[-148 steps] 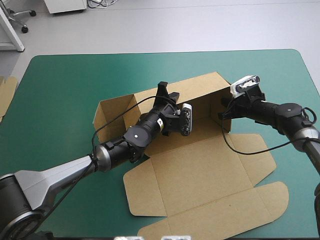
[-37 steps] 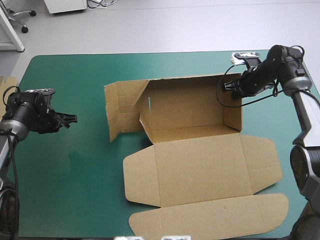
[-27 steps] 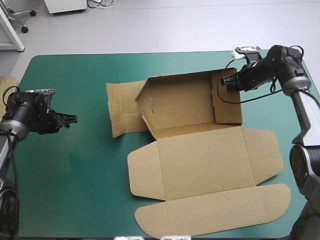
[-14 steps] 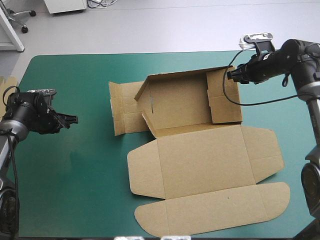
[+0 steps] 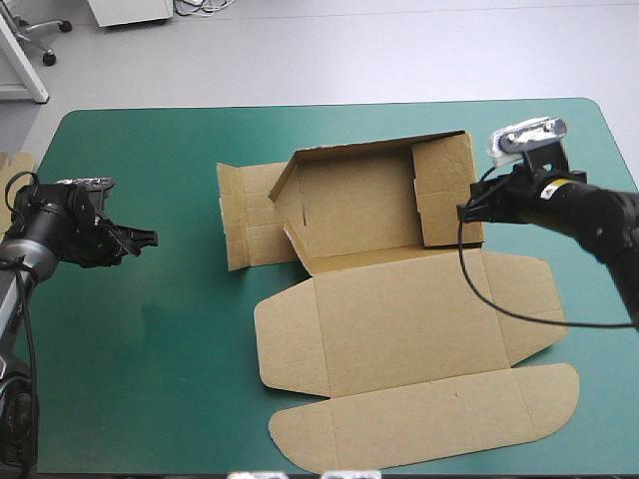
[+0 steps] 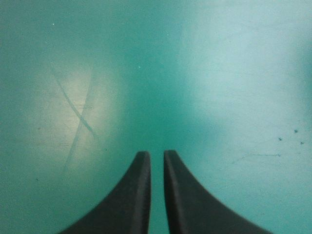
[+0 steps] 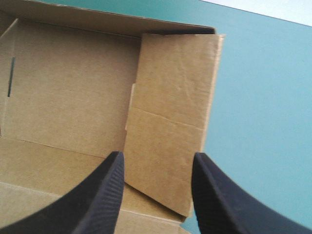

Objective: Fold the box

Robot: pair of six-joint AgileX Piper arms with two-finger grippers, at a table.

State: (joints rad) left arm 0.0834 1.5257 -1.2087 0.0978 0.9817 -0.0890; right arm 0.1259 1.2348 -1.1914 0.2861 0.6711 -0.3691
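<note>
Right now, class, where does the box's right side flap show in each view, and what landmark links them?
High view: right side flap folded inward at the box's right end, by the right gripper.
Left wrist view: not in it.
Right wrist view: flap just ahead of the open right gripper.
Shared landmark: the crease across the flap.

text: none readable | labels: none | brands: none | numbers: 0

Cut brown board box (image 5: pixel 354 210), frame centre, partly folded. Right flap (image 5: pixel 447 195) folded inward; lid (image 5: pixel 399 329) flat, lower frame.
</note>
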